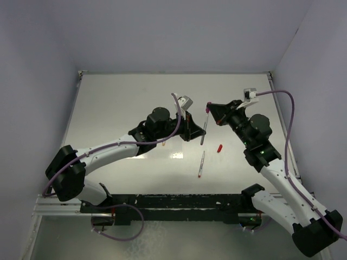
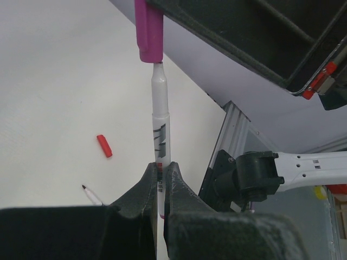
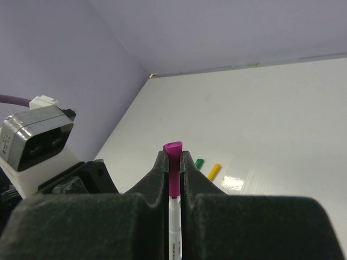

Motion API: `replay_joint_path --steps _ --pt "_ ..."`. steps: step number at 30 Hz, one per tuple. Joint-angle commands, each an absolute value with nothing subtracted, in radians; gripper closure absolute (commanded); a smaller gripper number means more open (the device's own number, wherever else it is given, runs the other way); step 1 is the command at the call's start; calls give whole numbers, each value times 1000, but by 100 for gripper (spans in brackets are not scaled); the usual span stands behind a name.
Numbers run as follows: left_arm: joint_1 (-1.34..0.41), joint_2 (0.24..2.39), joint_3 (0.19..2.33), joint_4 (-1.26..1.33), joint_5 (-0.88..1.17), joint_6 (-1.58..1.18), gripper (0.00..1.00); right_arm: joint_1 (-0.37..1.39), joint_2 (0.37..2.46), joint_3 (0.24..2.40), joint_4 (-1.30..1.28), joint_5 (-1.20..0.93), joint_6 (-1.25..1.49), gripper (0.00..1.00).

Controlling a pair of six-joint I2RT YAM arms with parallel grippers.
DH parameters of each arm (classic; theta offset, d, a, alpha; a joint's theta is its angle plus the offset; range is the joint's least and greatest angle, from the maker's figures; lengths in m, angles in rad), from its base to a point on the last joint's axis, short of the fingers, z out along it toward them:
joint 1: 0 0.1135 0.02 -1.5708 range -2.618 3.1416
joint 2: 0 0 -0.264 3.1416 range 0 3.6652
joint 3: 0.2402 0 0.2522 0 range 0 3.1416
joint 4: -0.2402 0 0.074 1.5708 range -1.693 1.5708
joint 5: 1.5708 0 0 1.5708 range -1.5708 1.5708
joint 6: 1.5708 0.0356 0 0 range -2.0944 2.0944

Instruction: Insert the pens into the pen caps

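My left gripper (image 2: pixel 161 168) is shut on the lower end of a pale grey-white pen (image 2: pixel 160 116) and holds it above the table. My right gripper (image 3: pixel 173 157) is shut on the purple cap (image 3: pixel 173 162). The pen's tip sits in the cap's mouth (image 2: pixel 149 32), pen and cap in one line. In the top view both grippers meet mid-table, the left (image 1: pixel 191 128) on the pen (image 1: pixel 203 135), the right (image 1: pixel 210 111) on the cap (image 1: pixel 207 110). A red cap (image 1: pixel 220 147) and a second pen (image 1: pixel 201 164) lie on the table. A green cap (image 3: pixel 199 163) and a yellow cap (image 3: pixel 214 171) lie side by side.
The white table (image 1: pixel 119 108) is walled on the left, back and right. The red cap (image 2: pixel 104 145) and the loose pen's tip (image 2: pixel 89 192) lie below the held pen. The black frame rail (image 1: pixel 179 203) runs along the near edge.
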State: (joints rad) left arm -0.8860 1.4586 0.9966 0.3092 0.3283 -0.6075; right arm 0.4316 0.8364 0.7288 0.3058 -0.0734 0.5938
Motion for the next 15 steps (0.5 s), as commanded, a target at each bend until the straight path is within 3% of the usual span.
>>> replay_joint_path --steps 1,15 --pt "-889 1437 1012 356 351 -592 100 434 846 758 345 -83 566 100" --pt "-890 1434 988 374 327 -606 100 434 836 763 339 -100 575 100"
